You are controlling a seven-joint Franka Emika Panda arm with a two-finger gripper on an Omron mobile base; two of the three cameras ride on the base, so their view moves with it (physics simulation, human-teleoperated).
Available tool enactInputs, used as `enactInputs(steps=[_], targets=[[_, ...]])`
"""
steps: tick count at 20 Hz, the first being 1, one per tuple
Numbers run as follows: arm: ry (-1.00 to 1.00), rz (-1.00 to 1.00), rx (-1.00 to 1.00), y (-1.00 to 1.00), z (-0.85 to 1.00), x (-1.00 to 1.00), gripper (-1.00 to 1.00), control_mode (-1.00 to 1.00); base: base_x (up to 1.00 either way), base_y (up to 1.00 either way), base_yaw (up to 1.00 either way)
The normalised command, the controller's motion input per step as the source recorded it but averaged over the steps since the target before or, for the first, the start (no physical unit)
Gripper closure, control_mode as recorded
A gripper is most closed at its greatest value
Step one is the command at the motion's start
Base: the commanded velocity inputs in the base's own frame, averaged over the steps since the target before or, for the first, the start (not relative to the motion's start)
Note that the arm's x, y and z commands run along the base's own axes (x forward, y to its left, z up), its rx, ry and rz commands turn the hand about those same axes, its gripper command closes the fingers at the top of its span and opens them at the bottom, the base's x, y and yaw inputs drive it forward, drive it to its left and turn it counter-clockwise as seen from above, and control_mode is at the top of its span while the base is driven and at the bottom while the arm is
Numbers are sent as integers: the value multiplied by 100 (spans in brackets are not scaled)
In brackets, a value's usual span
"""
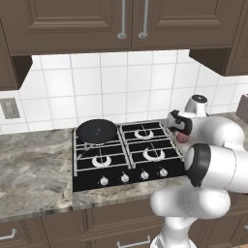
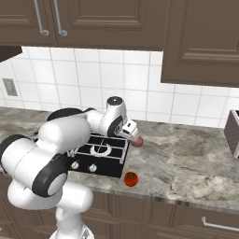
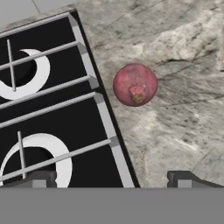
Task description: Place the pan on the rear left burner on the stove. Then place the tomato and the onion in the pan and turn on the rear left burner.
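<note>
While the white arm is leaning over the right side of the stove, the pincer is hanging above the counter with its two dark fingertips standing wide apart, and it is holding nothing. Between and beyond the tips, in the hand view, the onion is lying on the grey stone just beside the edge of the stove, not touching it, with its small pale stem spot turned up toward the camera. In the right base view the same onion is peeking out under the hand, close to the right rear corner of the cooktop. The tomato is sitting apart from it, nearer to the front edge of the counter and just to the right of the front corner of the stove, glossy and bright. The pan is already resting on the rear left burner, covering most of its grate, and its short handle is pointing toward the front; the inside of the pan is looking bare. The row of silver knobs is running along the front of the stove. Behind everything the white tiled wall and the dark wooden cabinets are closing the scene.
</note>
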Motion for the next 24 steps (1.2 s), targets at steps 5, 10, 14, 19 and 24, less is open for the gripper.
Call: enactInputs(steps=[5, 10, 14, 19, 24], targets=[[0, 0, 0, -24, -19, 0, -100, -100, 0, 0, 0], [0, 0, 0, -28, -11, 14, -100, -100, 0, 0, 0], [0, 0, 0, -15, -7, 16, -100, -100, 0, 0, 0], [0, 0, 0, -6, -8, 25, -100, -100, 0, 0, 0], [0, 0, 0, -7, -15, 20, -100, -100, 0, 0, 0]])
